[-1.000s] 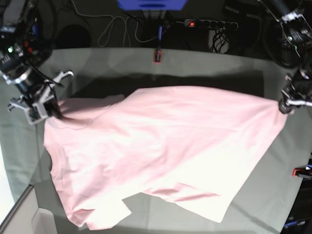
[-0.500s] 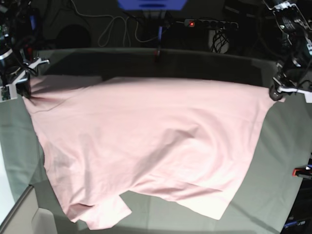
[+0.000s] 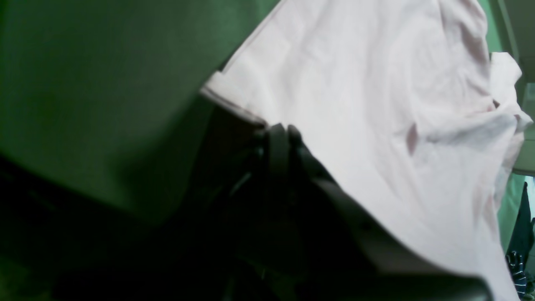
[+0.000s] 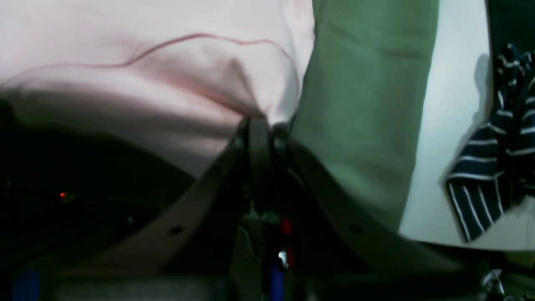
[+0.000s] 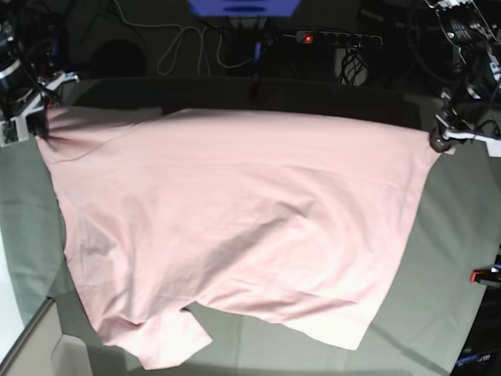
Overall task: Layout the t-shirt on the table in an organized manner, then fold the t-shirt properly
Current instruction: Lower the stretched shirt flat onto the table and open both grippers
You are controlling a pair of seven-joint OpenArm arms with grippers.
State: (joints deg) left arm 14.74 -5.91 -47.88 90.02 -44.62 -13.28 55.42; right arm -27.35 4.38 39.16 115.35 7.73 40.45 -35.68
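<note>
The t-shirt (image 5: 235, 227) ends just above the bottom edge of the base view, near its lower left sleeve, and it hides most of the table (image 5: 462, 227) beneath it. No lettering shows on the side facing up. The right gripper (image 5: 33, 125) sits half out of the frame at the upper left, its arm cropped. In the left wrist view the left gripper (image 3: 278, 133) is a dark, blurred mass, its body lost in shadow across the bottom. A striped cloth (image 4: 493, 167) at the right edge of the right wrist view is only partly seen.
</note>
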